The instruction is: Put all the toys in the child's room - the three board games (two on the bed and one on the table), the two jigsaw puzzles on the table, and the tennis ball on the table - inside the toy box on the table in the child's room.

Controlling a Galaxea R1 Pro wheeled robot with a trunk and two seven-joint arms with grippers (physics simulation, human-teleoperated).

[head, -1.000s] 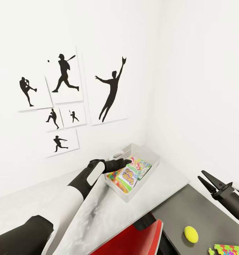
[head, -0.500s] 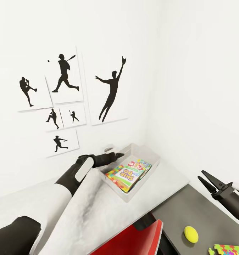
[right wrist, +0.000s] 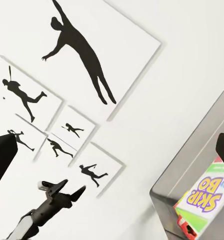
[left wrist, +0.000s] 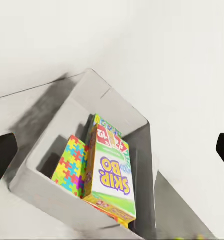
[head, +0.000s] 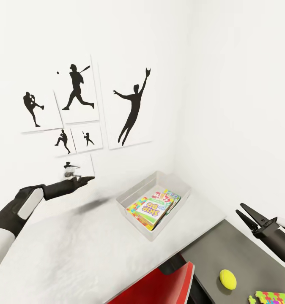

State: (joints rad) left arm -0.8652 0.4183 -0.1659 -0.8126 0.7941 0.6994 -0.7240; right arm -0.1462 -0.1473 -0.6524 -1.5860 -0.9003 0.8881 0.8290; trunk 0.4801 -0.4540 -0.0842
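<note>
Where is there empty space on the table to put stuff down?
The pale table is bare between the left gripper and the toy box. The dark side unit is bare above the ball. The box is crowded.

The left arm [head: 15, 211] wore a white sleeve, a black forearm and a pale grey wrist band. Both the left gripper [head: 81, 179] and right gripper [head: 249, 216] had slim black pointed fingers. A white patch sat behind the right gripper.

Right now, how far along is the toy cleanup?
Done: the toy box holds the SKIP BO game, at least one more game box beneath it, and a jigsaw puzzle. In hand: nothing; the left end effector and right end effector are open. Left: tennis ball and second puzzle on the dark side unit.
</note>
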